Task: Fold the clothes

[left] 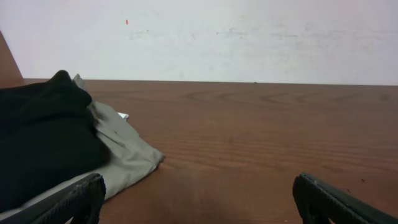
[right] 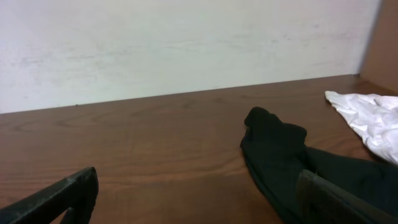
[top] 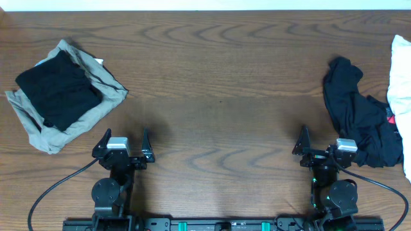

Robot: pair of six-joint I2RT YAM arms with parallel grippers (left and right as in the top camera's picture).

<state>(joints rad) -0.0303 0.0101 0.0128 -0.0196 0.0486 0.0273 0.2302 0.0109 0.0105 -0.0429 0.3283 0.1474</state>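
Observation:
A folded black garment point(top: 58, 90) lies on a folded khaki-grey garment point(top: 96, 102) at the far left of the table; both show in the left wrist view, black point(left: 43, 137) on khaki-grey point(left: 127, 155). A crumpled black garment point(top: 359, 119) lies at the right, also in the right wrist view point(right: 280, 155). My left gripper point(top: 123, 142) is open and empty near the front edge, just right of the stack point(left: 199, 199). My right gripper point(top: 319, 144) is open and empty, its right finger next to the crumpled black garment point(right: 199, 199).
A white cloth point(top: 401, 77) lies at the far right edge, also in the right wrist view point(right: 370, 118). A small red spot point(top: 390, 119) shows at the black pile's right side. A pale wall stands behind the brown wooden table point(top: 218, 96).

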